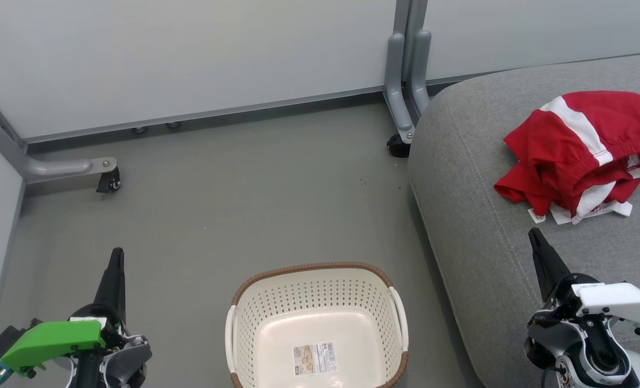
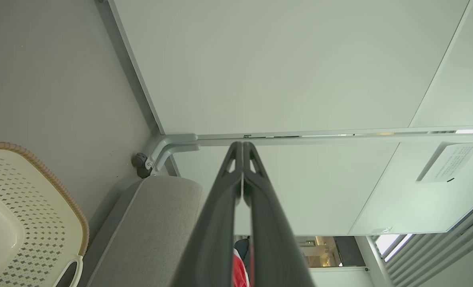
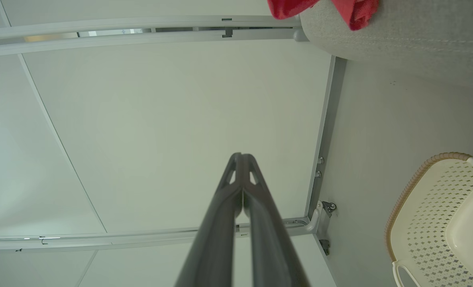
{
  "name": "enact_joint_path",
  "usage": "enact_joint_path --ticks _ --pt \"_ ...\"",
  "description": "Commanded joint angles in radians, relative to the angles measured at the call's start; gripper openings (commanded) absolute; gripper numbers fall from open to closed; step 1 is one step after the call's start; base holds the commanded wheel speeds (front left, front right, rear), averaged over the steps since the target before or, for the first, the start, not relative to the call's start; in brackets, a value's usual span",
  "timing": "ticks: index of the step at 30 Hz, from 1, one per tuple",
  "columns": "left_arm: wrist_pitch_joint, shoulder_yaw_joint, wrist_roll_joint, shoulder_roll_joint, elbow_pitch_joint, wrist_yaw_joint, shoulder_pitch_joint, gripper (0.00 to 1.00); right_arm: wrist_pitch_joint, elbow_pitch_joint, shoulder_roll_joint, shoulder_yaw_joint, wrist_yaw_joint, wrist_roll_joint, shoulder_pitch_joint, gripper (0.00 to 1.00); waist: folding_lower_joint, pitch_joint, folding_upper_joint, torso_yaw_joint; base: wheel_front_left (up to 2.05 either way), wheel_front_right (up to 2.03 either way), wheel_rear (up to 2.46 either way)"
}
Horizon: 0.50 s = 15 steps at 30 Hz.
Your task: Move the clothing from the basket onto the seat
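Observation:
The red clothing [image 1: 578,151] with white stripes lies crumpled on the grey seat [image 1: 476,231] at the right, its white labels at its near edge. On the floor at bottom centre stands the cream basket [image 1: 317,323], holding nothing but the barcode sticker on its bottom. My left gripper [image 1: 116,257] is shut at the lower left, left of the basket. Over the seat's near part my right gripper [image 1: 535,237] is shut, just short of the clothing. In the wrist views both pairs of fingertips [image 2: 242,145] [image 3: 241,156] touch, with nothing between them.
Pale partition walls [image 1: 190,54] stand behind and to the left. Their grey feet with castors [image 1: 400,143] [image 1: 107,180] rest on the grey floor [image 1: 244,194]. One foot sits close to the seat's far left corner.

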Motion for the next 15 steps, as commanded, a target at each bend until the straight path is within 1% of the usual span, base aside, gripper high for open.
enact_joint_path --ticks 1,15 --pt "0.004 0.002 0.002 -0.003 0.001 -0.005 -0.015 0.0 0.002 0.002 0.0 -0.002 0.0 -0.002 -0.007 0.0 0.0 0.0 0.0 0.0 0.0 0.0 0.0" --pt "0.008 0.007 0.008 -0.006 0.001 -0.005 -0.016 0.0 0.008 0.003 0.004 -0.008 0.0 -0.009 -0.007 0.0 0.0 0.0 0.0 0.0 0.0 0.0 0.0"
